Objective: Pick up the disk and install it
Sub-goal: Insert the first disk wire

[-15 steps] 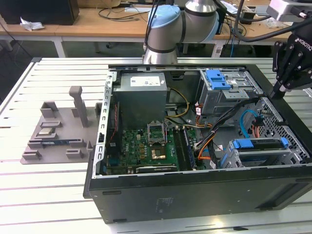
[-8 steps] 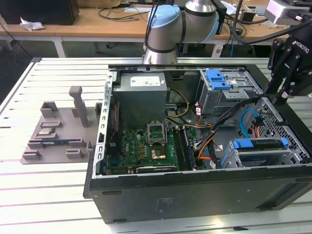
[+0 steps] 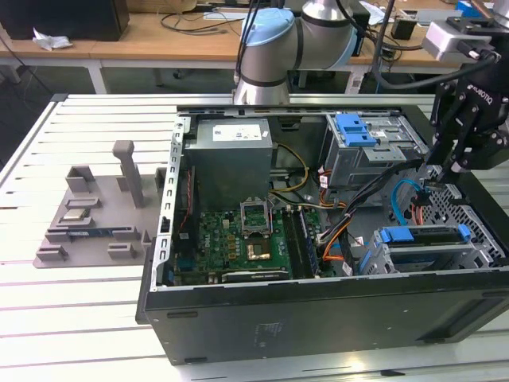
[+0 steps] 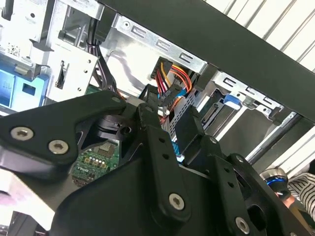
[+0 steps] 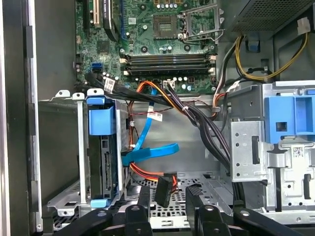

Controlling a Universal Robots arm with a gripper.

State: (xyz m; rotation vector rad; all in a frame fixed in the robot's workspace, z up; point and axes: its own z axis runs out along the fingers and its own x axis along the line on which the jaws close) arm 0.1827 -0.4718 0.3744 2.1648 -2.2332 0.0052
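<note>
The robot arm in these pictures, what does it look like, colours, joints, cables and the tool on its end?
The arm has silver-grey tubular segments with a pale blue cap on its joint. Dark cables run along it. Near the wrist sits a light grey box-shaped camera. The tool is matte black with white lettering; in both wrist views its black linkage bars carry silver screw heads.

The computer case (image 3: 318,326) is seen as matt black metal outside and bare, dull silver sheet metal inside. The disk (image 5: 102,147) is framed in glossy blue plastic. The claw (image 3: 469,139) is finished in matt black, probably metal. The desk (image 3: 71,302) is formed of pale, smooth slatted metal.
</note>
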